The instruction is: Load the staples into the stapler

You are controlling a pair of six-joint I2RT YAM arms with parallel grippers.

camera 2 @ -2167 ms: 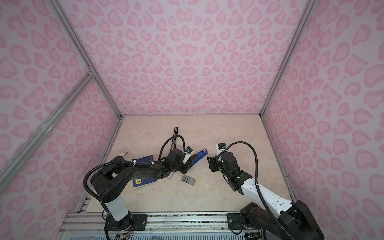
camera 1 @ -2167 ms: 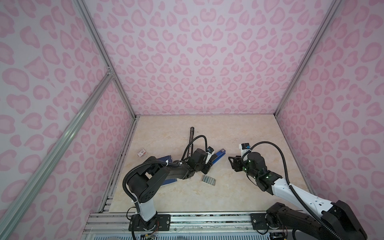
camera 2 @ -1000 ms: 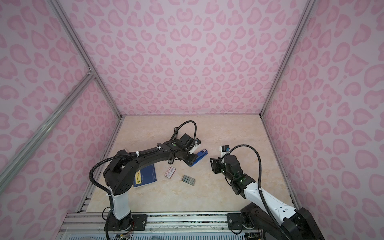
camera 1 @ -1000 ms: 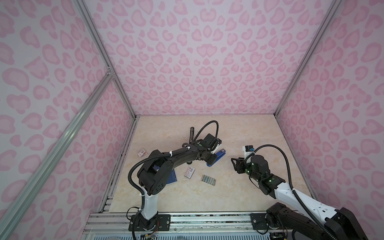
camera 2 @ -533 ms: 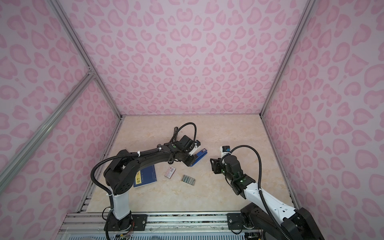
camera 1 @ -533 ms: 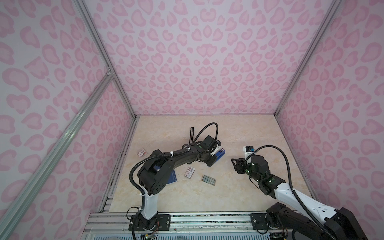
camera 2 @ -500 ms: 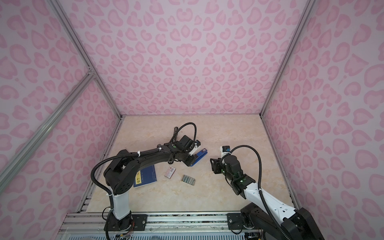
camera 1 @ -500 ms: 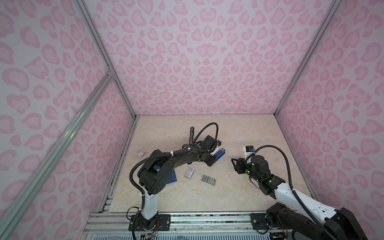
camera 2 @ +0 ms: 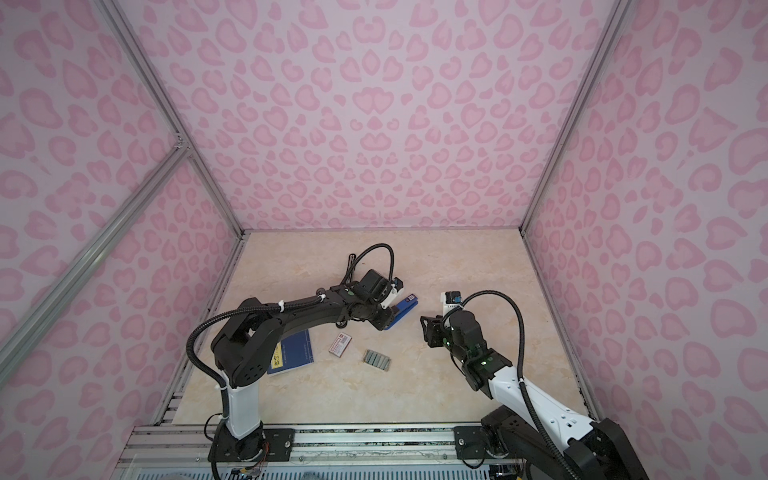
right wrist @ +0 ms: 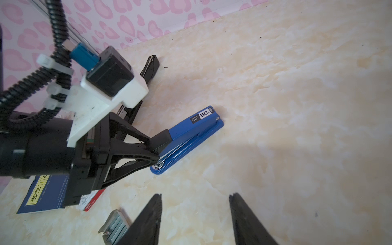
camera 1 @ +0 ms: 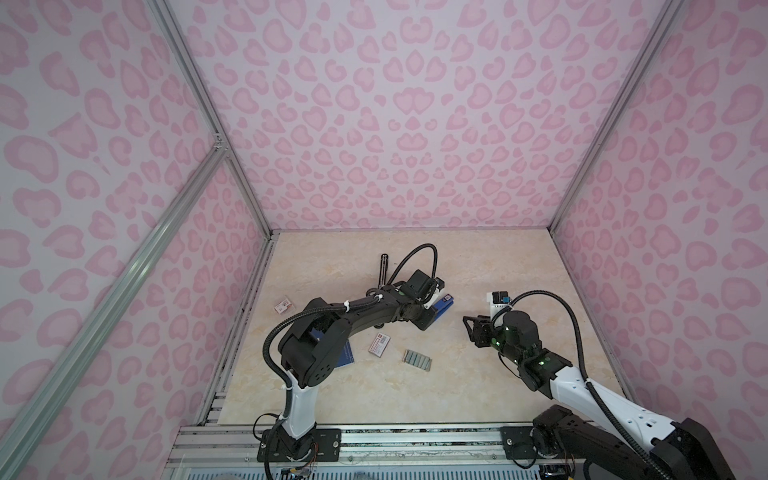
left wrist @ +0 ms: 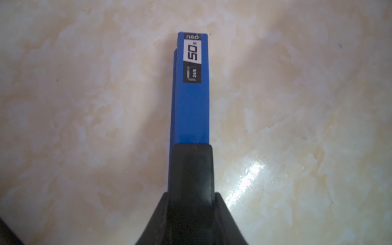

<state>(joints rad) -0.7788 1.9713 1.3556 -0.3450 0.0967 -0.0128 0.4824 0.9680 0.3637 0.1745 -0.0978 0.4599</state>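
Observation:
A blue stapler (camera 1: pixel 442 305) (camera 2: pixel 404 307) lies closed on the marble floor, label end pointing away from my left arm. My left gripper (camera 1: pixel 428 318) (camera 2: pixel 388 321) (left wrist: pixel 192 194) is shut on its black front end, one finger on each side, as the right wrist view shows at the stapler (right wrist: pixel 192 129) and left gripper (right wrist: pixel 158 147). The staples (camera 1: pixel 417 359) (camera 2: pixel 377 359) (right wrist: pixel 115 224), a flat grey block of strips, lie loose nearer the front. My right gripper (camera 1: pixel 471 330) (camera 2: pixel 428 328) (right wrist: pixel 195 197) hovers open and empty, to the right of the staples.
A black stapler (camera 1: pixel 384 266) (camera 2: pixel 351 264) (right wrist: pixel 151 65) lies behind the left wrist. A white-and-red box (camera 1: pixel 380 344) (camera 2: pixel 340 344) and a blue booklet (camera 2: pixel 291 353) sit by the left arm. A second small box (camera 1: pixel 283 306) lies near the left wall.
My left gripper moved a little at the blue stapler's front end, then its jaws narrowed onto it. The right arm drew back slightly and has since stayed still.

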